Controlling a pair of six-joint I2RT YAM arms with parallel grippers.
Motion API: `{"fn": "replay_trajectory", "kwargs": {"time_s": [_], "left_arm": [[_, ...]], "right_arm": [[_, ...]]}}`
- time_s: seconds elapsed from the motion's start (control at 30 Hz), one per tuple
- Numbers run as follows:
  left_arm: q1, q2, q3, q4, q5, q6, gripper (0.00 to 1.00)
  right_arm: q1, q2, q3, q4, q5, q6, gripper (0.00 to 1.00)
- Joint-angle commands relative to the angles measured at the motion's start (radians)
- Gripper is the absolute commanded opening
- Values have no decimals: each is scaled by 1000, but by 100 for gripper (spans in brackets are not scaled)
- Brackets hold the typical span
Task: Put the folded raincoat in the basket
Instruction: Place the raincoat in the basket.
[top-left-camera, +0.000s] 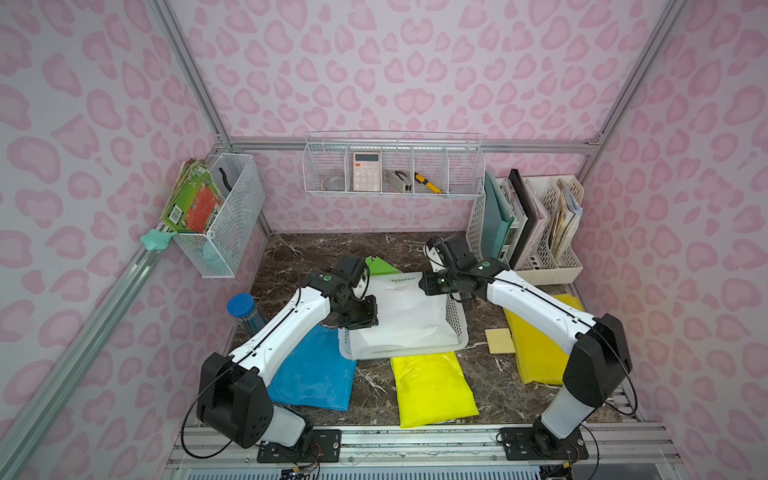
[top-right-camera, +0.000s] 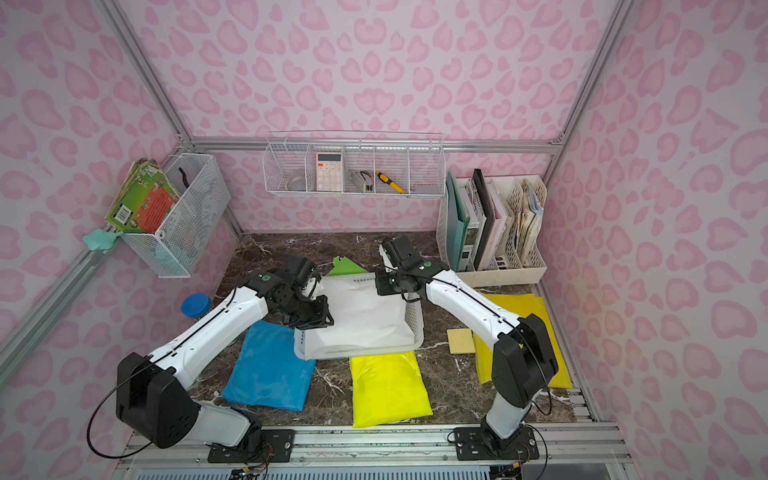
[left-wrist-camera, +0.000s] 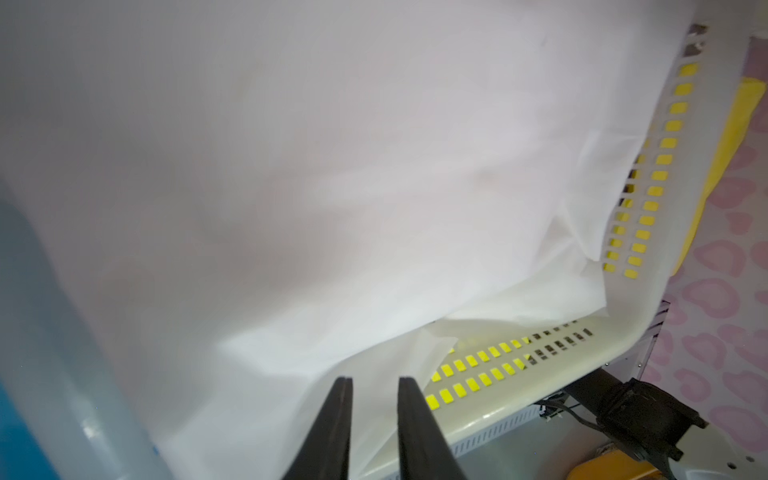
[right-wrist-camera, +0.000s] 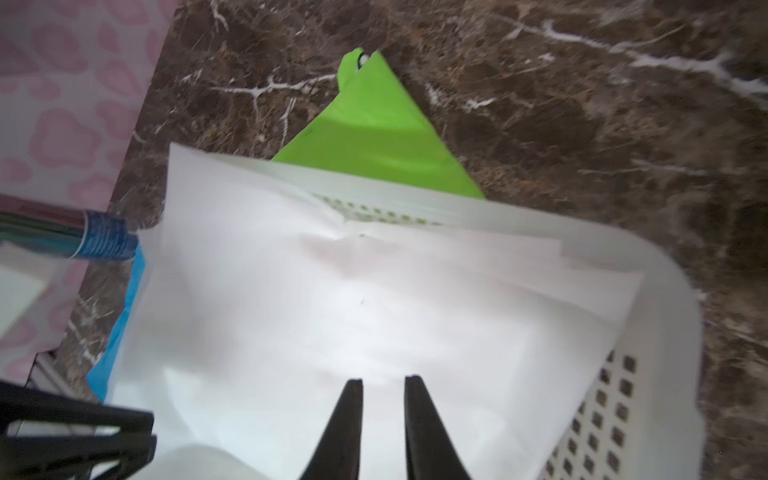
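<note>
Nearest the arms' bases, a yellow raincoat and a blue raincoat lie flat on the worktop. Just beyond them sits the basket, and the white raincoat is in it, covering most of its floor.

It does not lie flat. Its right side is down against the right wall, while its left edge rides up over the left rim toward the blue raincoat, as the right wrist view shows. From above it looks close to square, so I can name no clear long axis; its edges run roughly with the basket's walls.

The left fingers hover at the basket's near left corner, over that raised edge, with the raincoat ahead of and below them. A narrow gap parts them and nothing is in it, so they are released. The right fingers are at the far right corner, pointing across the raincoat toward the left. They too stand slightly apart and grip nothing.

By my judgement the placing is nearly done, and what is left is seating the left edge inside the rim. The left arm is the nearer one for that, since the right arm would have to reach across the whole basket. A green raincoat shows past the far rim.
</note>
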Motion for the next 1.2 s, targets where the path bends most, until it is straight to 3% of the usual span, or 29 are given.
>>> {"fn": "replay_trajectory", "kwargs": {"time_s": [0.0,0.1,0.23,0.33,0.5,0.57,0.67,0.7,0.77,0.9,1.03,1.17], "left_arm": [[5,64,92,-75,-135,-15,26],[41,172,142,-67,-159,-27,22],[86,309,204,-49,-185,-52,13],[106,360,209,-23,-231,-75,13],[112,363,198,5,-192,-71,16],[112,346,198,7,-188,-62,20],[111,313,213,-6,-172,-43,28],[112,299,222,-12,-167,-40,34],[113,262,243,-34,-142,-34,44],[113,139,216,-46,-73,-33,55],[113,-25,76,-44,-39,-51,63],[111,-160,-56,-50,3,-80,64]], "right_arm": [[17,-37,-115,-30,-59,62,19],[19,-64,-218,6,-36,94,16],[18,-50,-242,-36,108,97,14],[5,-17,-231,-71,215,90,12],[-2,3,-197,-106,397,84,5],[-13,9,-178,-110,382,77,5],[-9,-43,-177,-45,257,42,6],[-8,-69,-179,-21,206,34,9],[-8,-118,-175,13,103,25,24],[-12,-194,-173,-6,55,17,47],[-68,-253,-231,-39,90,4,60],[-133,-295,-334,-42,74,2,66]]}}
